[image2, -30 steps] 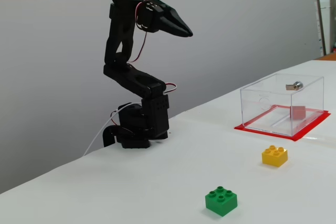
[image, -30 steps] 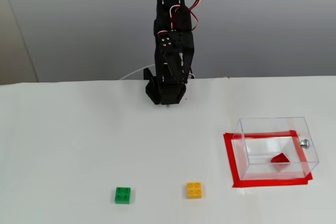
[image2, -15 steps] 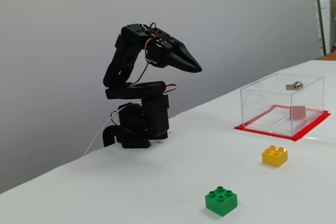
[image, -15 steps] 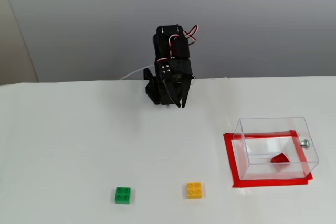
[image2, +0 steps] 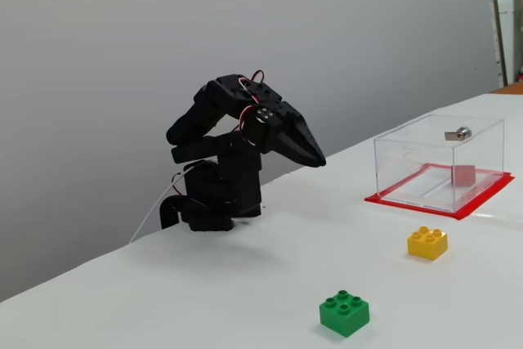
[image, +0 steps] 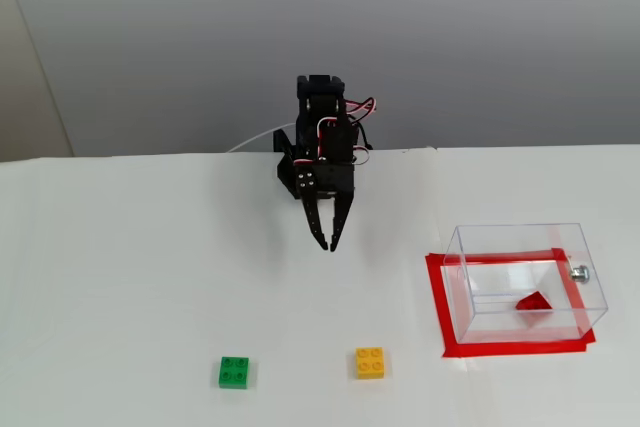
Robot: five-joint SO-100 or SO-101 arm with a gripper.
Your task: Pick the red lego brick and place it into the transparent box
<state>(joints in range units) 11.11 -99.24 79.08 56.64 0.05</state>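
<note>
Small bright red plastic brick (image: 534, 300) lying inside the clear rectangular plastic box (image: 578, 297), on the white surface (image: 150, 277). Black two-finger end effector (image: 328, 245), fingers slightly apart and empty, hangs well apart from it. Judged light, rigid, smooth-sided: grip opposite flat faces.

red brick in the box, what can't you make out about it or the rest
- Red brick: studs and resting face blurred behind the box walls in both fixed views.
- Gripper: whether its tips touch is too small to tell in one fixed view; side-on in the other.
- Arm base: partly hidden behind the folded arm in one fixed view.
</note>
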